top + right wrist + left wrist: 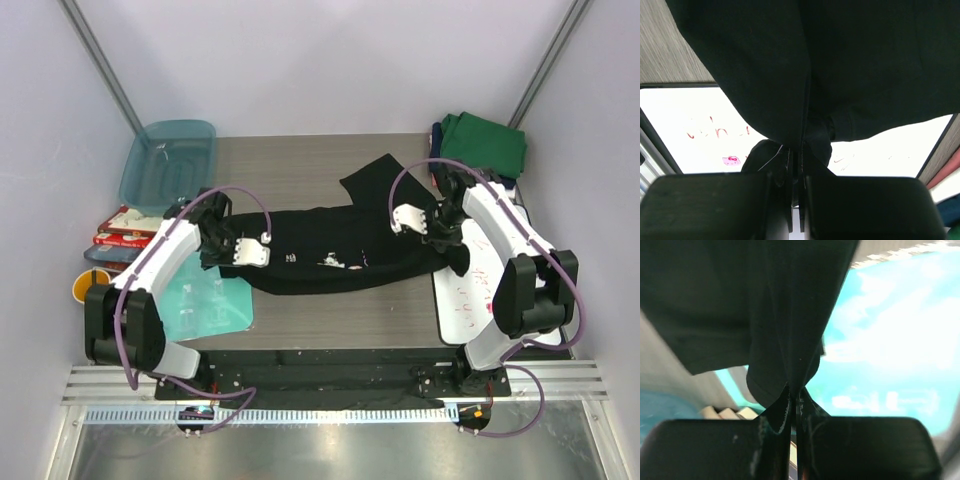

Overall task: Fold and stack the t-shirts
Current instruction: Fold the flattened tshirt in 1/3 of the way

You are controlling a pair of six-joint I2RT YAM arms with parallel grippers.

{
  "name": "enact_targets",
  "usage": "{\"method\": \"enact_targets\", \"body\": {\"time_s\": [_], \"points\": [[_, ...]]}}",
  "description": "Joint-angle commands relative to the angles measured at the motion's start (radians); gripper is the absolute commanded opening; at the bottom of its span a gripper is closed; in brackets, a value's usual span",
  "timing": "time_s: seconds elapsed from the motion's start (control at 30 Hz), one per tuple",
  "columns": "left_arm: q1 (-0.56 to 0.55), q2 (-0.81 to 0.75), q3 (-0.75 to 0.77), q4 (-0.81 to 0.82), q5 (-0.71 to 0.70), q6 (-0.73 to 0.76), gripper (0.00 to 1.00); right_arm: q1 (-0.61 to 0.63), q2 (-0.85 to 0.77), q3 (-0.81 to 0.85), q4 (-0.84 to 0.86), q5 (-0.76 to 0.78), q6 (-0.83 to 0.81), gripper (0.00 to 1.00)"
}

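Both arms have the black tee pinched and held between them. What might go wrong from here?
1. The left gripper and right gripper each pinch only a thin bunch of the black t-shirt; it may slip free.
2. One sleeve lies splayed toward the far edge, so the fold may come out crooked.
3. Cloth hangs over the whiteboard and may smear its red writing.

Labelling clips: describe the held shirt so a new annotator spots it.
Start midway across the grey table. The black t-shirt stretches from left gripper to right gripper, both shut on it. Unlike the folded green shirt in the far right corner, it is unfolded, with white print.
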Motion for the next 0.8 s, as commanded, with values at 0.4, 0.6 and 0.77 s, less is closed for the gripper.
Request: {"method": "enact_targets", "body": {"time_s": [0.4,0.6,0.77], "points": [[0.014,0.198,0.407,-0.695,0.106,0.151,0.0,0.021,-0.111,-0.163,-0.093,0.095,-0.204,0.01],[0.011,0.166,0.374,-0.686,0.071,0.257,0.0,0.038,-0.136,-0.208,-0.09,0.094,-0.218,0.01],[0.013,0.215,0.461,-0.635,0.085,0.135,0.0,0.048,-0.131,-0.182,-0.023,0.108,-0.178,0.01]]}}
